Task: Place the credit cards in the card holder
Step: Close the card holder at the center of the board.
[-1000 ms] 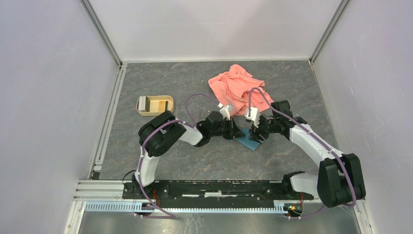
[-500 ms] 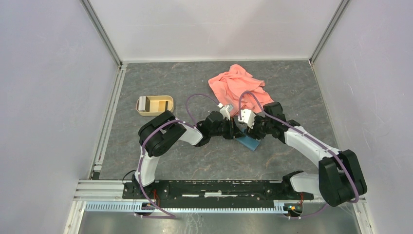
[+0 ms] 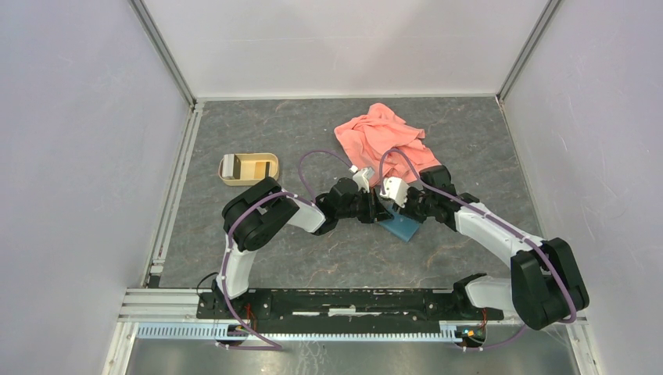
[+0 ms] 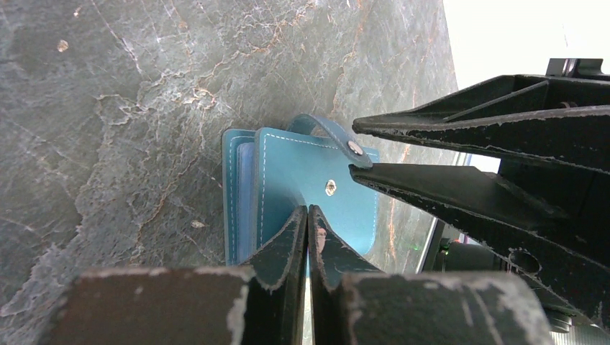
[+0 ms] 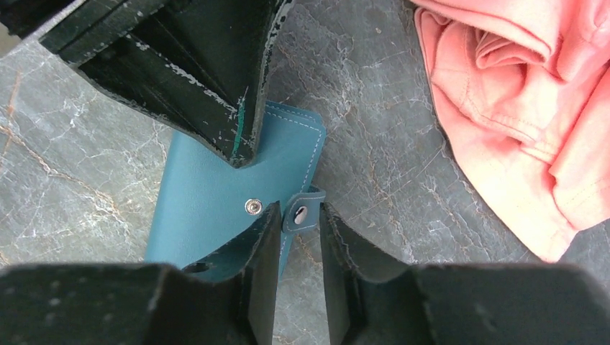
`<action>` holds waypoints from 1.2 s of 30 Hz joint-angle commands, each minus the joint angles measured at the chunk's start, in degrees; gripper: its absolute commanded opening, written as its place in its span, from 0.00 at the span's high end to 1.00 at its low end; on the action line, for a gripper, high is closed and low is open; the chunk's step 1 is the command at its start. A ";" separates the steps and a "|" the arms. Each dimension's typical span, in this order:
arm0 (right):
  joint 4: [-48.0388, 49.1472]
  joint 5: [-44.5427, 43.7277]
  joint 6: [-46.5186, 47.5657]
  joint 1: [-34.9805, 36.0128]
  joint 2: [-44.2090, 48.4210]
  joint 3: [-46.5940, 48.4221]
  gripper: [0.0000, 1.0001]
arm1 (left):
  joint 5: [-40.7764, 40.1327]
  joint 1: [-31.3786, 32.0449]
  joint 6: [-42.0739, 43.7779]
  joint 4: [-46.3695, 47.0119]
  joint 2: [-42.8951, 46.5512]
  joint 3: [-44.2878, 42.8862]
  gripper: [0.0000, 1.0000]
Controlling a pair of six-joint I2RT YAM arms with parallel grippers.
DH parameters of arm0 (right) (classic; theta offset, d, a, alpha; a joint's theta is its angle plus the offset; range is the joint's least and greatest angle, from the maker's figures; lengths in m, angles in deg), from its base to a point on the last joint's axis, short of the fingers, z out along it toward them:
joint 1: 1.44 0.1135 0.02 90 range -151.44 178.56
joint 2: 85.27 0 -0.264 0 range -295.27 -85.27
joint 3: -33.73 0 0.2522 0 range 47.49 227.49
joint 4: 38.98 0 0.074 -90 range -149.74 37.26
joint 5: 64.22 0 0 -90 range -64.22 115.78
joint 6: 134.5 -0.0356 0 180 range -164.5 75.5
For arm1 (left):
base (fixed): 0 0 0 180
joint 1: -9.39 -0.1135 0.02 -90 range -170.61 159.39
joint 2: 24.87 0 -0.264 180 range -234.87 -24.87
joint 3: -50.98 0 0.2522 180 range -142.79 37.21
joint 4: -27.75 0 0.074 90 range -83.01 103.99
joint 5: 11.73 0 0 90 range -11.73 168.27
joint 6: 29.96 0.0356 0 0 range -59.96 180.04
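Grey marbled table [image 3: 259, 262] | mid-table: pins card holder [image 3: 403, 227] flat with left gripper [image 4: 308, 210], tips pressed together | brackets loose snap strap [image 4: 338, 133] with right gripper [image 5: 300, 210], cannot tell if clamped, likely to pull holder open | beyond: pink cloth [image 3: 383, 137] near far edge, tan tray [image 3: 249, 180] leftward

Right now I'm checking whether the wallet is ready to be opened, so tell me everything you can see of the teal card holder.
The card holder is teal, leather-like, with pale stitching, lying flat and folded shut on the table. Its strap tab hangs unsnapped beside the cover's stud. The shut left gripper presses its cover; the right gripper brackets the tab, grip unclear. Lighter inner layers show at one edge.
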 commanded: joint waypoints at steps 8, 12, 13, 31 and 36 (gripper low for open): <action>0.26 0.46 -3.65 0.22 2.86 0.47 1.00 | -1.79 -0.87 0.34 -4.57 -1.43 0.08 0.90; -1.33 2.61 -4.48 0.15 1.33 1.64 1.00 | -1.94 -0.87 0.34 -4.76 -1.30 0.08 0.90; -1.63 3.11 -4.51 0.17 0.90 1.84 1.00 | -2.04 -0.89 0.34 -4.83 -1.27 0.08 0.90; -7.62 8.18 -3.17 -1.46 -4.08 3.53 1.00 | -2.22 -0.87 0.43 -5.06 -1.27 0.08 0.90; -7.15 6.17 -3.04 -1.41 -4.20 3.15 1.00 | -2.07 -0.87 0.34 -5.11 -1.42 -0.09 0.90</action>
